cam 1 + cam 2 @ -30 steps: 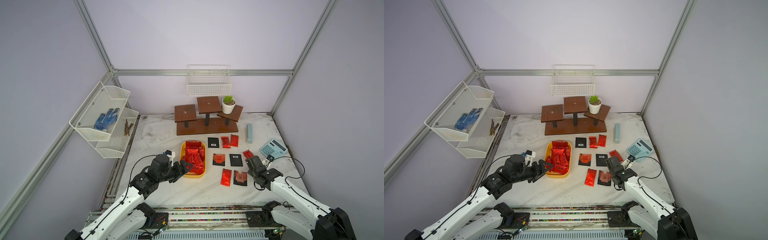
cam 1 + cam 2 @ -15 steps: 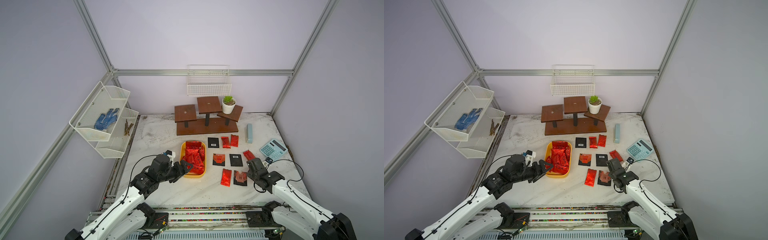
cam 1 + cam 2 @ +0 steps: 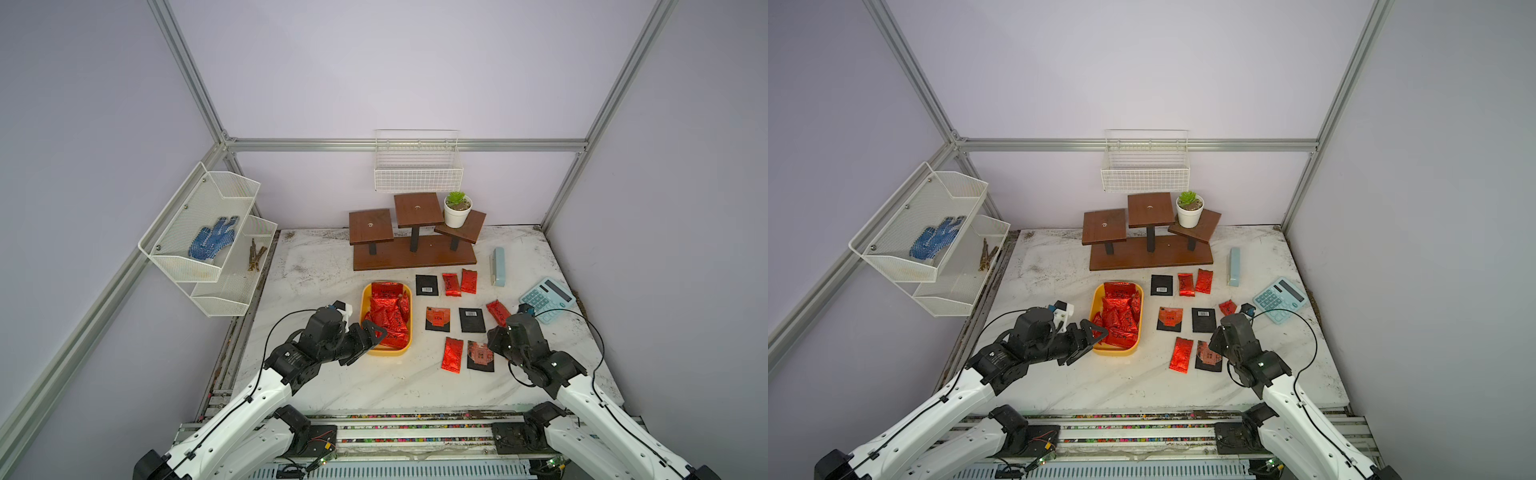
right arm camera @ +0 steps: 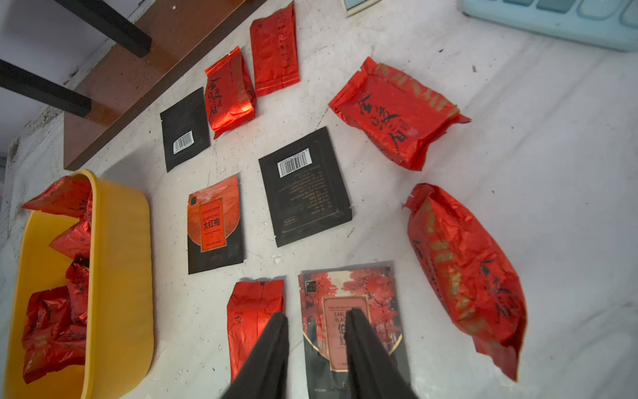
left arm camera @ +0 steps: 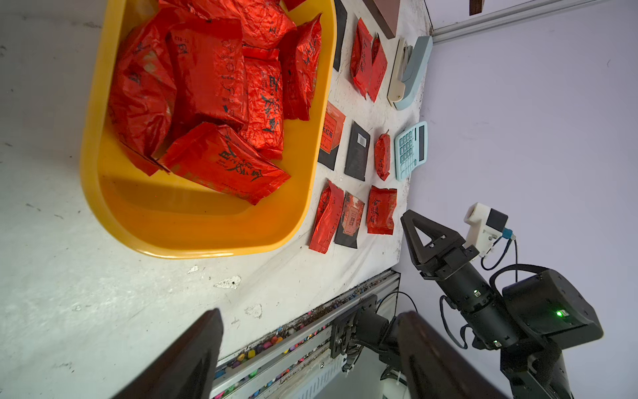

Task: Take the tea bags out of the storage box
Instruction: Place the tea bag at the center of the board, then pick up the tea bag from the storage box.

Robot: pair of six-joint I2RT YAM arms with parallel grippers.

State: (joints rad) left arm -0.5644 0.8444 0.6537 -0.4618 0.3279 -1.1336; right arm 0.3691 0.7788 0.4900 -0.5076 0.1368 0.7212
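Note:
The yellow storage box (image 3: 388, 353) lies at mid-table and holds several red foil tea bags (image 3: 388, 318). More tea bags, red foil and flat black, lie in rows on the table to its right (image 3: 471, 320). My left gripper (image 3: 376, 332) hovers open at the box's near end, nothing between its fingers (image 5: 193, 355). My right gripper (image 4: 316, 317) is open and empty, low over a red sachet (image 4: 253, 317) and a black pictured sachet (image 4: 348, 304). A crumpled red sachet (image 4: 462, 269) lies free just beside it.
A wooden tiered stand (image 3: 413, 249) with a potted plant (image 3: 457, 210) stands behind the box. A pale blue stapler (image 3: 498, 266) and a calculator (image 3: 546, 297) lie at the right. White wire baskets hang on the left wall (image 3: 203, 232) and back wall (image 3: 417, 168).
The right arm has drawn slightly back toward the table's front edge. The left arm has not moved.

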